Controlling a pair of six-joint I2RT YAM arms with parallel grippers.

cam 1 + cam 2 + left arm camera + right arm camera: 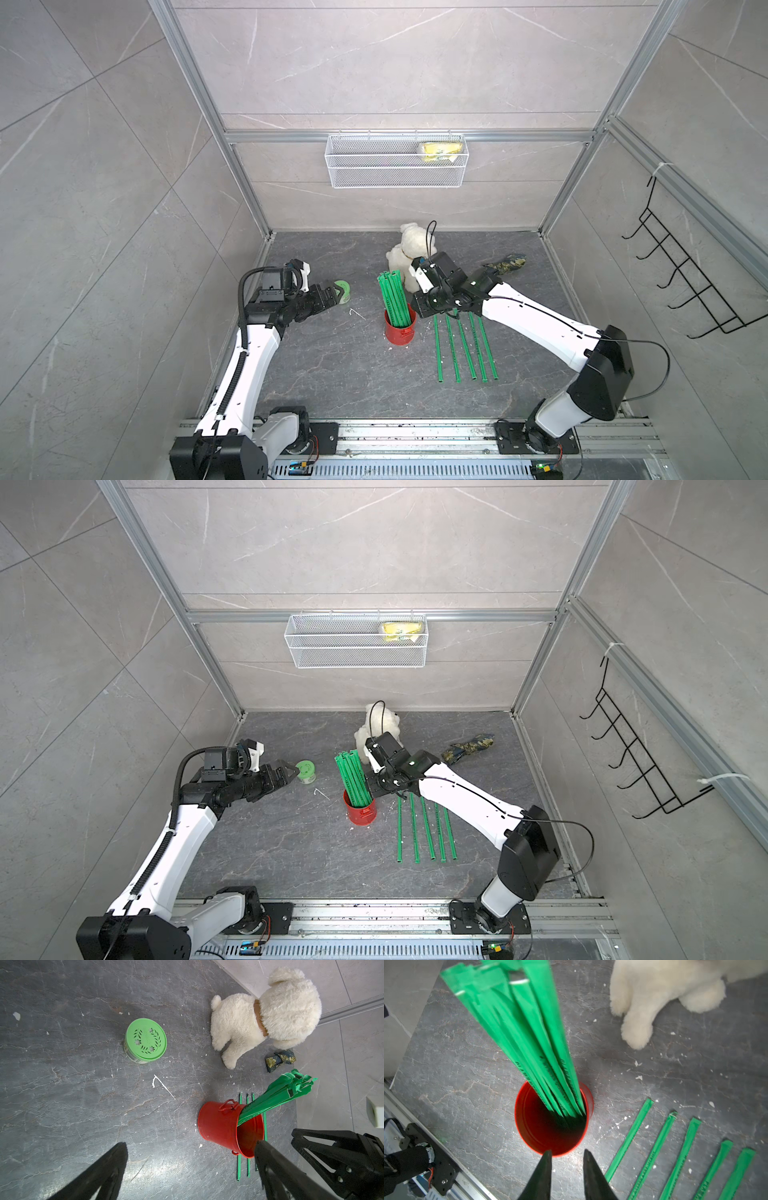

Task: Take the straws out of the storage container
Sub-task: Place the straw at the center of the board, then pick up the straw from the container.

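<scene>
Dark grey stone-patterned counter [332, 374] forms the work surface, enclosed by pale tiled walls on an aluminium frame. A white wire mesh basket [395, 176] hangs on the rear wall and holds a yellow packet [440, 150] at its right end. A black wire hook rack [685, 286] hangs on the right wall.

Storage container [400, 332]: a red metal can with small side handles, upright near the centre of the counter. A bundle of straws [392, 297] stands in it, leaning toward the rear left, with the upper lengths projecting well above the rim. The right wrist view shows the bundle crowded to one side of the can; the rest of the interior is bare. Five loose straws [465, 349] lie flat on the counter just right of the can, side by side, nearly parallel and not touching one another.

Right hand [566, 1153]: hovers close beside the rim of the can, fingers parted by a narrow gap, nothing between them.

Left hand [190, 1144]: fingers spread wide, empty, positioned left of the can and near a green-lidded jar [343, 291].

A white plush dog [405, 249] sits behind the can. A patterned fabric pouch [505, 264] lies to its right.
</scene>
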